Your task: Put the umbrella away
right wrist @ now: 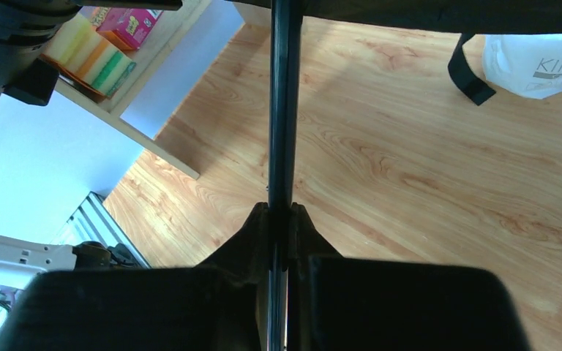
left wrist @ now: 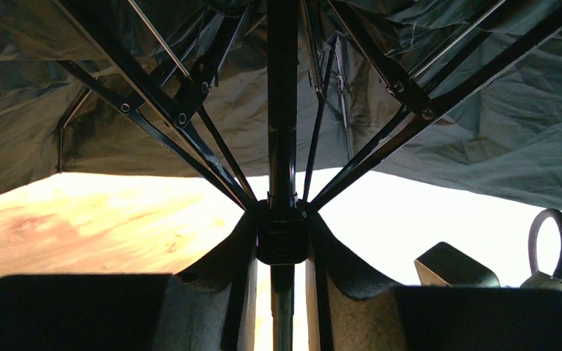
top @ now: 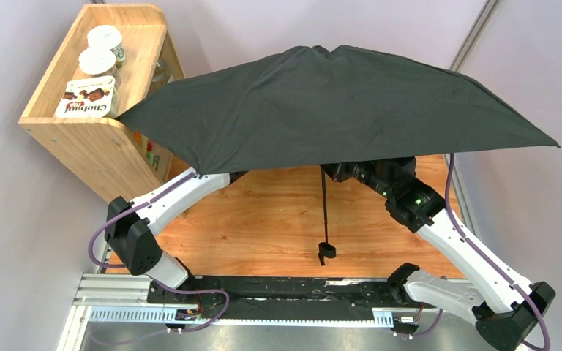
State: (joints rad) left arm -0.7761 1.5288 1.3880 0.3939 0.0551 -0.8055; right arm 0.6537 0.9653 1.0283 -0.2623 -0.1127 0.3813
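Fabric of the umbrella [top: 329, 110] is spread fully open, filling the upper middle of the top view and hiding both grippers underneath. Its left tip reaches the wooden shelf [top: 80, 142] at upper left; its right tip pokes past the table [top: 263, 219] at the right. The thin shaft [top: 323, 205] runs from under the canopy toward the bottom of the frame and ends in the handle [top: 326, 253], low centre, over the table near the arm bases.

Left arm [top: 168, 201] goes under the canopy from lower left. In the left wrist view the left gripper [left wrist: 282, 219] is clamped on the runner [left wrist: 282, 245], the block where the ribs [left wrist: 175, 117] meet the shaft, with a finger pressed on each side.

Right arm [top: 446, 227] comes in from lower right. In the right wrist view the right gripper [right wrist: 279, 212] is squeezed tight on the shaft, which runs up the centre of the frame. A black strap [right wrist: 468, 73] hangs at upper right in front of a white bag [right wrist: 538, 66]. Coloured sponges [right wrist: 95, 55] and a pink box [right wrist: 128, 22] sit on the shelf at upper left.

On top of the shelf are two white tubs [top: 105, 36] and a Chobani pack [top: 84, 99].
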